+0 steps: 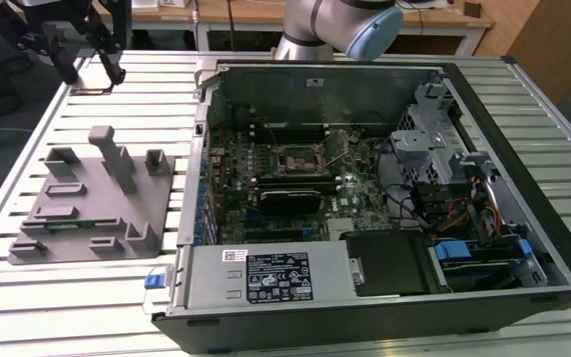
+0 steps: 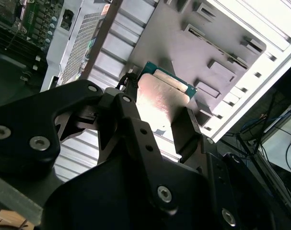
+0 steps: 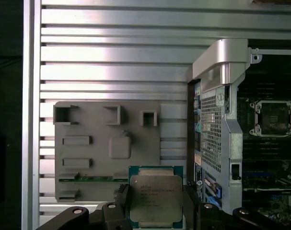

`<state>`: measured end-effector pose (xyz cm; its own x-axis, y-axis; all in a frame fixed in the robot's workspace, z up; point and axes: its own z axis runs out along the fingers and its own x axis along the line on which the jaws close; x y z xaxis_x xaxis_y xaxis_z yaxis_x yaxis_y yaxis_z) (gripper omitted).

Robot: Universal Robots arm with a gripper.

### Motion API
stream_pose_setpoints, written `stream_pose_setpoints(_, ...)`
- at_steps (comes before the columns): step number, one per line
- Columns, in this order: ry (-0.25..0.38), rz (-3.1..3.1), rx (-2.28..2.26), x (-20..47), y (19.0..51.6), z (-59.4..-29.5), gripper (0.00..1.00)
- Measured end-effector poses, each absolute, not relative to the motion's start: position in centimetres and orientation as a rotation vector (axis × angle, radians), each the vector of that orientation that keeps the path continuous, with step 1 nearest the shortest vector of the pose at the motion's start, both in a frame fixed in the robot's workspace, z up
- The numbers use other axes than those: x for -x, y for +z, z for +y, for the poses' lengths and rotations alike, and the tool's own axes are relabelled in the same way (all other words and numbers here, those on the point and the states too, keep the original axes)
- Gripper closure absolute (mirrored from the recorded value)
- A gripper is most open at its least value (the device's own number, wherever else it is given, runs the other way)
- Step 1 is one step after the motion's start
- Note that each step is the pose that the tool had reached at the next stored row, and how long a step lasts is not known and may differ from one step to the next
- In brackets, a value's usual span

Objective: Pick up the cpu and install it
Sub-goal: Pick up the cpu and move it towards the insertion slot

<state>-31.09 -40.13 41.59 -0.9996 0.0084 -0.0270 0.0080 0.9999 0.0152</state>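
The gripper [image 3: 156, 207] is closed on the cpu [image 3: 156, 195], clasping two opposite edges.

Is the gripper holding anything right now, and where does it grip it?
Yes: the gripper holds the cpu, pinched between its fingers by two opposite edges.

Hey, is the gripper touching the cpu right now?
Touching. In the second wrist view the gripper has its fingers pressed against opposite edges of the cpu, with no gap; the first wrist view shows the same clamp.
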Motion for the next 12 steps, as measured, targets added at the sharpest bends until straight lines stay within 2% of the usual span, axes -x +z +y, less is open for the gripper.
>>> stream_pose_setpoints(12, 0.024, 3.114, -0.013, 30.28, 41.59, -40.13, 0.47)
